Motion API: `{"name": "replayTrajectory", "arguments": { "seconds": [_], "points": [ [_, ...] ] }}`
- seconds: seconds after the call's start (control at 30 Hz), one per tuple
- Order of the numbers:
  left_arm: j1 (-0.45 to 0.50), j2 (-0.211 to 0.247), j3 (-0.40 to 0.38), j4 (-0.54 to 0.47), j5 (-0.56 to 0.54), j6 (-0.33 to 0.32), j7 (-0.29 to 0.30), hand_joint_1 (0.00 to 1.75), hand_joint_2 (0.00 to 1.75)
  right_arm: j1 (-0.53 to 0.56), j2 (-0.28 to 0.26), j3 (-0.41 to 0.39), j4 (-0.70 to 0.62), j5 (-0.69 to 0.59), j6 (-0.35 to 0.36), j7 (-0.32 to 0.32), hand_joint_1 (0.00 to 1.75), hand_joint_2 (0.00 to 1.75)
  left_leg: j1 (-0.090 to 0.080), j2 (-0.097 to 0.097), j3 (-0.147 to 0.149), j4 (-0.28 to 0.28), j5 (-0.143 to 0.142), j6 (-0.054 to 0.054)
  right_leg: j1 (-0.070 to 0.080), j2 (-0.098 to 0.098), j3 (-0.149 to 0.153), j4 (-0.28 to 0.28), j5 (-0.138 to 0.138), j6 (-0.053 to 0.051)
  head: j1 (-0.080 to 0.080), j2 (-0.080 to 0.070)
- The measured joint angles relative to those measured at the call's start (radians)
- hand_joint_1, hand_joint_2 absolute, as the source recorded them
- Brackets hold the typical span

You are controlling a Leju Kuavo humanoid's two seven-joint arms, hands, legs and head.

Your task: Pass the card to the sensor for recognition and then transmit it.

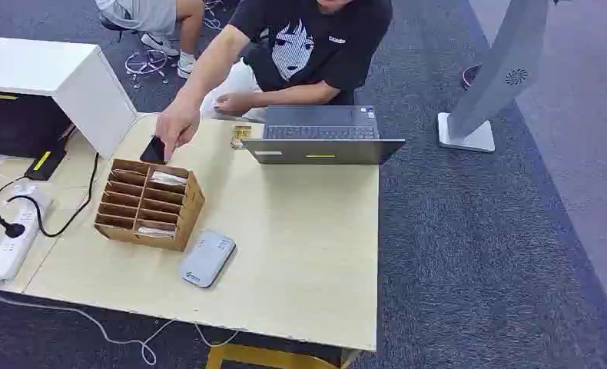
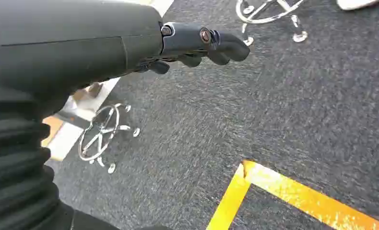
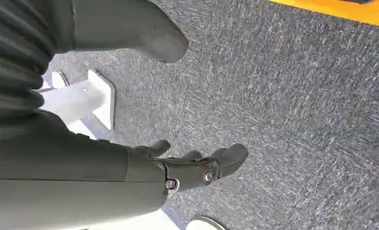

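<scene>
Head view: one person's hand (image 1: 176, 123) holds one dark card (image 1: 154, 149) above the one slotted box (image 1: 148, 203); one sensor (image 1: 207, 259) lies beside it, near the table (image 1: 308, 254) front edge. Left hand (image 2: 197, 45) and right hand (image 3: 192, 167) hang over carpet, fingers loosely curled, holding nothing.

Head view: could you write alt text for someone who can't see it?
A seated person's hand holds a dark card over a slotted cardboard organizer on a pale table. A grey card reader lies beside the organizer, an open laptop behind.
</scene>
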Motion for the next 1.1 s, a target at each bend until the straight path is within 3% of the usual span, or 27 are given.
{"name": "replayTrajectory", "arguments": {
  "seconds": [0.1,0.23,0.4,0.6,0.73,0.8,0.83,0.9,1.1],
  "points": [
    [-0.008,-0.021,0.054,-0.047,0.002,0.0,0.008,0.0,1.75,0.0,0.0,0.0,0.0,0.016,0.0,0.002,0.0,1.75,0.0,0.0,0.0,0.0,0.0,0.0,0.0,0.0,0.0,0.0,0.0,0.0,0.0,0.0],
    [-0.017,-0.065,0.131,-0.149,0.113,0.0,0.0,0.0,1.75,0.0,0.0,0.0,0.0,0.031,0.0,0.009,0.0,1.75,0.0,0.0,0.0,0.0,0.0,0.0,0.0,0.0,0.0,0.0,0.0,0.0,0.0,0.0],
    [-0.013,-0.095,0.17,-0.29,0.176,0.0,-0.081,0.0,1.75,0.001,0.0,0.0,0.0,0.034,-0.004,0.003,0.0,1.75,0.0,0.0,0.0,0.0,0.0,0.0,0.0,0.0,0.0,0.0,0.0,0.0,-0.001,0.0],
    [-0.005,-0.106,0.19,-0.388,0.212,0.001,-0.13,0.0,1.75,0.005,0.0,0.0,0.0,0.033,-0.011,-0.003,0.0,1.75,0.001,0.0,0.0,-0.001,0.0,0.0,0.001,0.0,0.0,0.0,0.0,0.0,0.0,0.0],
    [0.001,-0.11,0.196,-0.445,0.29,0.001,-0.233,0.0,1.75,0.009,0.0,-0.003,0.0,0.026,-0.014,-0.018,0.0,1.75,0.001,0.0,0.0,0.0,0.0,0.0,0.0,0.0,0.0,0.0,0.0,0.0,0.0,0.0],
    [-0.003,-0.097,0.196,-0.445,0.441,0.001,-0.395,0.0,1.75,0.011,0.0,-0.012,0.0,0.012,-0.013,-0.018,0.0,1.75,0.0,0.0,0.0,0.0,0.0,0.0,0.0,0.0,0.0,0.0,0.0,0.0,0.0,0.0],
    [-0.007,-0.087,0.196,-0.444,0.48,0.001,-0.443,0.0,1.75,0.011,0.0,-0.016,0.0,0.012,-0.013,-0.018,0.0,1.75,0.0,0.0,0.0,0.0,0.0,0.0,0.0,0.0,0.0,0.0,0.0,0.0,0.0,0.0],
    [-0.016,-0.073,0.196,-0.443,0.543,0.0,-0.508,0.0,1.75,0.011,0.0,-0.021,0.0,0.013,-0.012,-0.018,0.0,1.75,0.0,0.0,0.0,0.0,0.0,0.0,0.0,0.0,0.0,0.0,0.0,0.0,0.0,0.0],
    [-0.023,-0.054,0.178,-0.443,0.681,0.0,-0.631,0.0,1.75,0.011,0.0,-0.035,0.0,0.014,-0.012,-0.018,0.0,1.75,0.001,0.0,0.001,0.0,0.0,0.0,0.0,0.0,0.0,0.0,0.0,0.0,0.0,0.0]
  ]
}}
